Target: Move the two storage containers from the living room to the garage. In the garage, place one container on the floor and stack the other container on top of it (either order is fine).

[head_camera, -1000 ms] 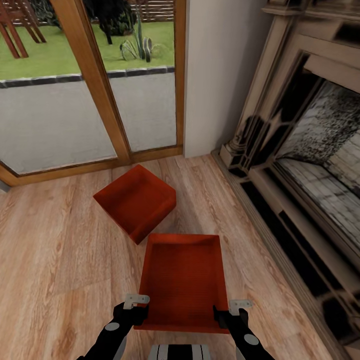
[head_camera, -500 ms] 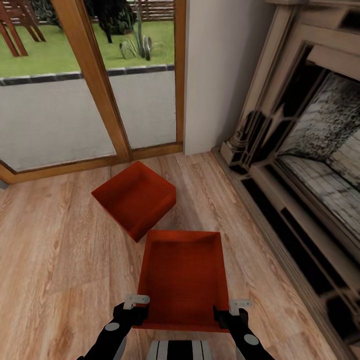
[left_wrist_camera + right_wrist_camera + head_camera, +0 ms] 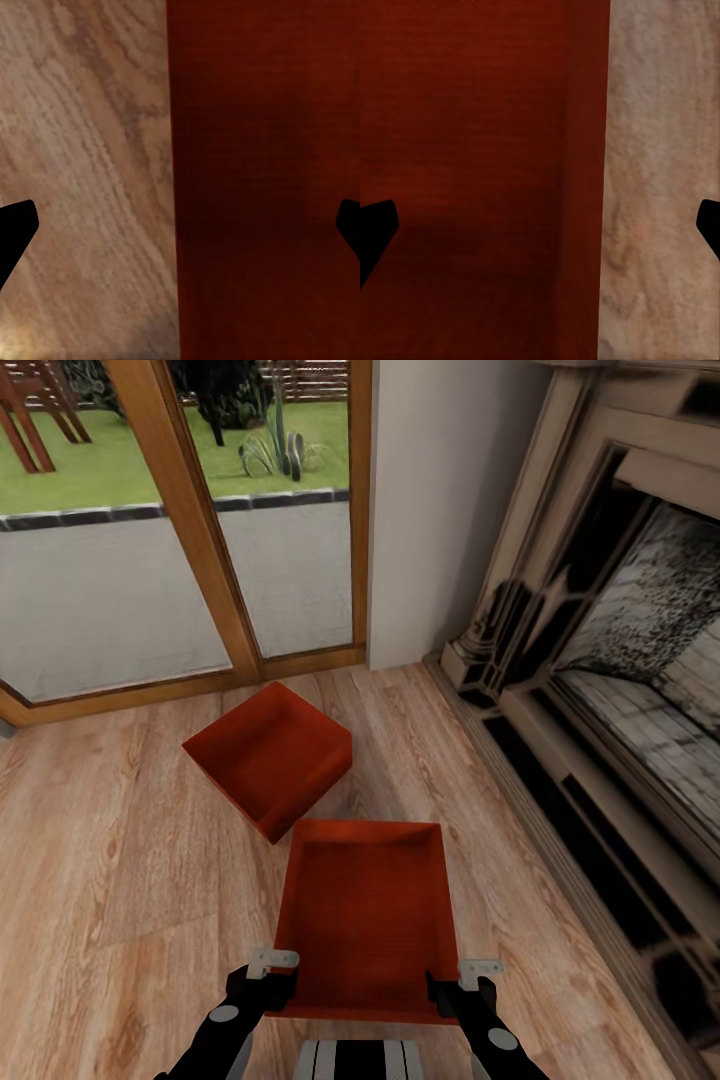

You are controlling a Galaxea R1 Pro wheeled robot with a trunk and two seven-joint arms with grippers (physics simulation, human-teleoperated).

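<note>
**Near container flanked by both grippers on the living room floor**

Two rust-red storage containers are seen on the light wood-plank floor (image 3: 110,840) of the living room. The near container (image 3: 368,915) lies straight ahead of the robot, open side up, its flat bottom plainly visible. The far container (image 3: 268,755) is set just beyond it and slightly to the left, turned at an angle, with one corner close to the near container's far left corner; whether the two touch cannot be told.

The left gripper (image 3: 268,972) is placed at the near left corner of the near container, and the right gripper (image 3: 470,978) at its near right corner. In the left wrist view the container's wall edge (image 3: 174,187) is framed between the two dark fingertips (image 3: 13,229), which are spread wide, with wood planks on one side and red surface on the other. In the right wrist view the same wide spread is shown, the red wall (image 3: 585,180) lying between the fingertips (image 3: 375,225). No pad is seen pressed against the container.

Wood-framed glass doors (image 3: 190,530) stand at the far left, with grass and paving beyond. A white wall section (image 3: 440,500) separates them from the ornate beige fireplace (image 3: 610,660) along the right side.
</note>
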